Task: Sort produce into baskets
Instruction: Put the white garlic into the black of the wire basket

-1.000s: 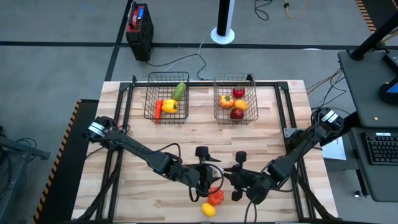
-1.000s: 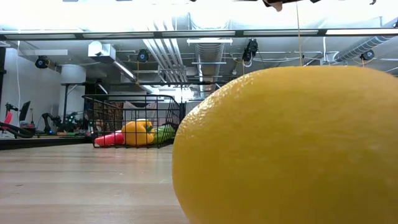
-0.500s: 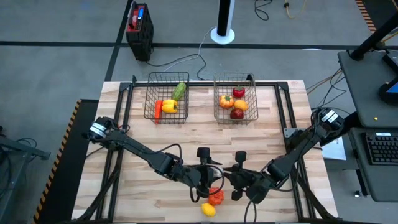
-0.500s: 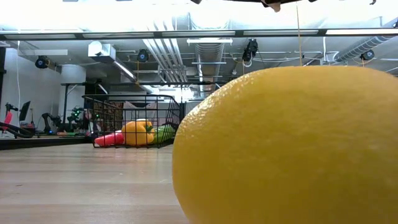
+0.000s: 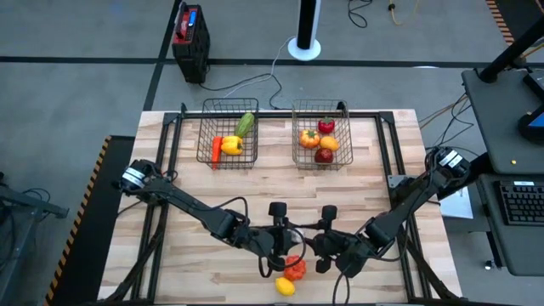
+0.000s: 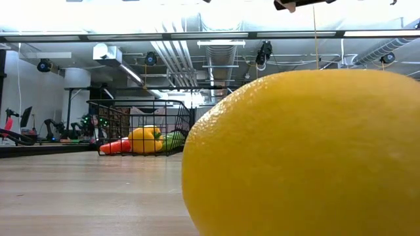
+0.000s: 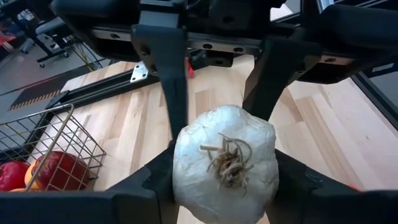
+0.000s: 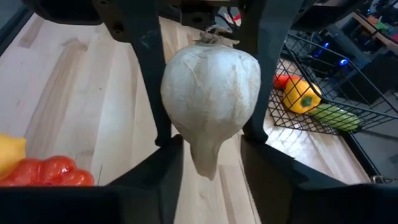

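Observation:
A white garlic bulb point(image 7: 224, 162) hangs between my two grippers above the table's near middle; it also shows in the right wrist view point(image 8: 211, 93). My left gripper point(image 5: 293, 244) and my right gripper point(image 5: 321, 246) face each other, only the left shut on the bulb. A red tomato point(image 5: 295, 269) and a yellow lemon point(image 5: 286, 286) lie on the table just below them. The left wire basket point(image 5: 204, 127) holds a yellow pepper, a cucumber and a carrot. The right wire basket point(image 5: 297, 127) holds several pieces. My left gripper pinches the bulb's two sides near its root end point(image 7: 186, 180) between its two fingers, coming level from the table's left. The bulb lies level, root end toward this wrist, clear of the table. My right gripper has the bulb's narrow pointed end point(image 8: 189, 146) free between its two open fingers, coming level from the table's right. The tip points toward this wrist.
The lemon point(image 6: 302, 151) fills the low view close to the camera; the left basket point(image 6: 141, 128) shows behind it. The black table frame runs along the table's sides point(image 5: 174, 136). Bare wood lies between the baskets and the grippers.

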